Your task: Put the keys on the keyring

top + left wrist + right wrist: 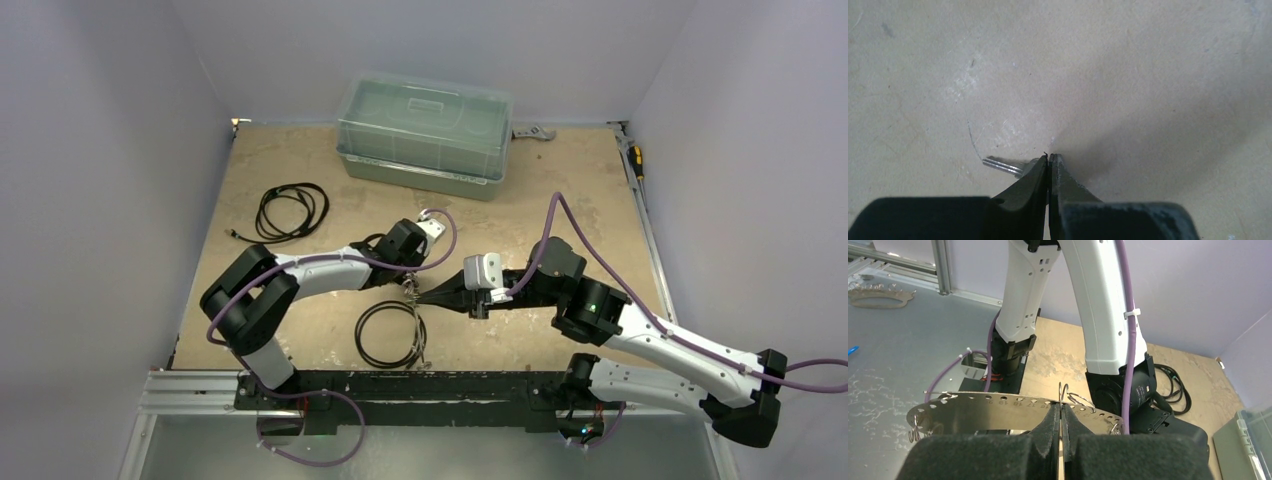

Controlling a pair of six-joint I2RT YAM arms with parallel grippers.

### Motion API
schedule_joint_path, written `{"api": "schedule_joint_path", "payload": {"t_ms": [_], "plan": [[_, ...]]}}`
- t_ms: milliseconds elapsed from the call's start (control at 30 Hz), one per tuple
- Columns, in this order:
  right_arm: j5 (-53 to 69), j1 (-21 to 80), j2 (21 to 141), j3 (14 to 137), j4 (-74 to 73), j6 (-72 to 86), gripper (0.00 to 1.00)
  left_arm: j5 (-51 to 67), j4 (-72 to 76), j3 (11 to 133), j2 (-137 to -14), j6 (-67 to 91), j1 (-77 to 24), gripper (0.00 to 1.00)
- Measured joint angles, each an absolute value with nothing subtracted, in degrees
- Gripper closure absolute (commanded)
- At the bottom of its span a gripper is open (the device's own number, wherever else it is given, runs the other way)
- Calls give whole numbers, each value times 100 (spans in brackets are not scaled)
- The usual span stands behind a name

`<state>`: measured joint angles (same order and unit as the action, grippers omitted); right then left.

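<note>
My left gripper [410, 288] [1049, 156] is shut over the bare table. A key's silvery blade [1003, 165] juts out to the left from behind its left finger; the key's head is hidden. The keyring [998, 412] shows in the right wrist view as a silvery band with numbered holes and thin wire loops. My right gripper [1062, 407] [425, 296] is shut on one wire loop at the band's edge. From above, the keyring [418, 335] stands on edge beside a black hoop [385, 335], and only my right gripper's tip is at its top.
A clear lidded plastic box [425, 135] stands at the back, with a grey spanner [533, 132] behind its right end. A coiled black cable [290, 212] lies at the left. The left arm [1098, 315] rises close in front of the right wrist camera.
</note>
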<state>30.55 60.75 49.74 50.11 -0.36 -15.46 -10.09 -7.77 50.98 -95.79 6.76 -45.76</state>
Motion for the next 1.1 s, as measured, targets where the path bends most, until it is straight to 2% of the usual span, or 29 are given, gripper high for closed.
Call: {"api": "schedule_joint_path", "payload": {"t_ms": [100,200,267,400,500,1100], "plan": [[3050,6075,4974,5011,-36,-1546,100,-825,-687,5113,-9577,637,-4576,80],[3048,6075,4976,5011,-36,-1546,100,-718,-679,5111,-9529,622,-4576,64],[3048,6080,4976,5011,-36,-1546,100,-687,-676,5098,-9430,622,-4576,62],[3039,6088,4976,5011,-38,-1546,100,-676,-676,5009,-9002,569,-4576,62],[3026,6108,4976,5011,-38,-1546,100,-735,-683,4995,-8781,484,-4576,68],[2965,6143,4987,5011,-40,-1546,100,-701,-775,4613,-8742,775,-4576,74]]}}
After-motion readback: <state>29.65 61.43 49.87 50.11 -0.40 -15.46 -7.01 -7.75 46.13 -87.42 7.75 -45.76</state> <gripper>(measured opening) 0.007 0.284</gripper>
